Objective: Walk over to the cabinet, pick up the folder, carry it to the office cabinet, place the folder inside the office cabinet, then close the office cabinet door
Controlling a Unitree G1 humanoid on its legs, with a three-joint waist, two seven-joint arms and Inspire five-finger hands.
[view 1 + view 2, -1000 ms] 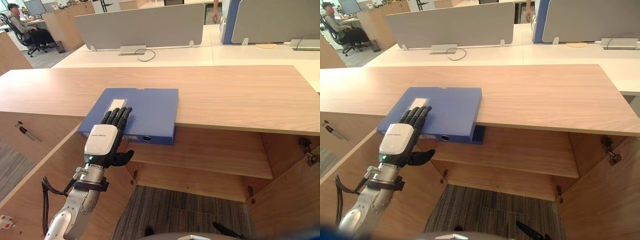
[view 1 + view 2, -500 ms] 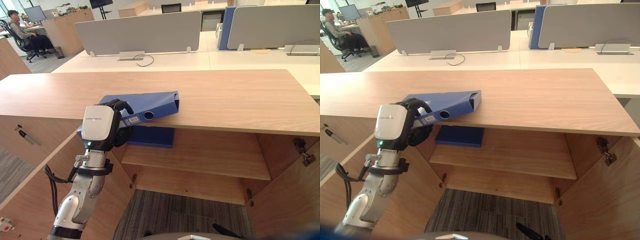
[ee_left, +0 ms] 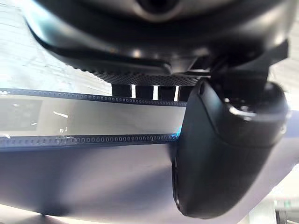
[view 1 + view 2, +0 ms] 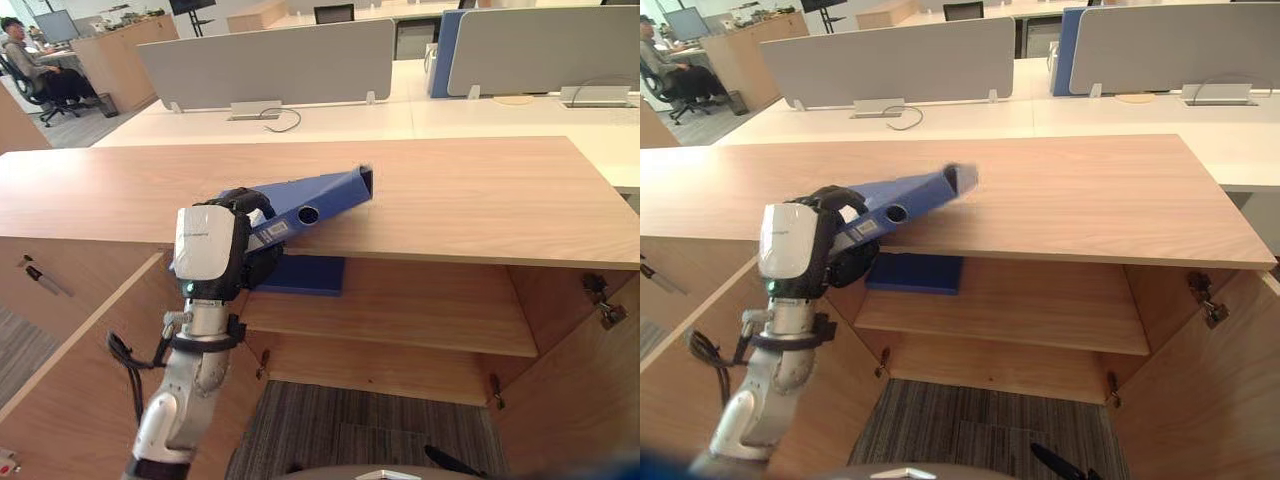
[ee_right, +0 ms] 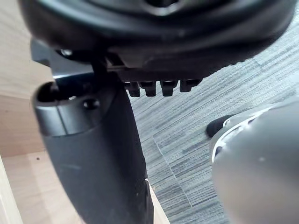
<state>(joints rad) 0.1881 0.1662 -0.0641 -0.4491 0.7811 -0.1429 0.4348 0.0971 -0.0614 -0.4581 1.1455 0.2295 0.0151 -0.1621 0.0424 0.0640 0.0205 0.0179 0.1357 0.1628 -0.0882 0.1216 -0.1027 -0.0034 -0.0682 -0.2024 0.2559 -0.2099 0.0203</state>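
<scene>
The folder [image 4: 318, 200] is blue and held at its near end by the left hand [image 4: 212, 248], whose fingers are curled round it. It is tilted, spine toward the camera. Its far end rests on the cabinet top [image 4: 480, 190] and its near end is out past the top's front edge.

The top is pale wood. Behind it stand white desks [image 4: 330, 120] with grey dividers [image 4: 270, 60], and a cable [image 4: 285, 118] lies on one desk. A person [image 4: 25, 65] sits in a chair at far left. The floor is grey striped carpet [image 4: 350, 430].

The left wrist view adds the thumb [image 3: 219, 154] lying across the folder's surface beside a label strip [image 3: 84, 123]. The right wrist view shows the right hand [image 5: 93, 154] above the carpet, next to a wood panel [image 5: 14, 116]. The hand is open.

Below the top, the left door [image 4: 70, 380] and right door [image 4: 585, 400] stand open. A second folder [image 4: 305, 275], also blue, lies flat at the left end of the shelf [image 4: 420, 315], beneath the held one.
</scene>
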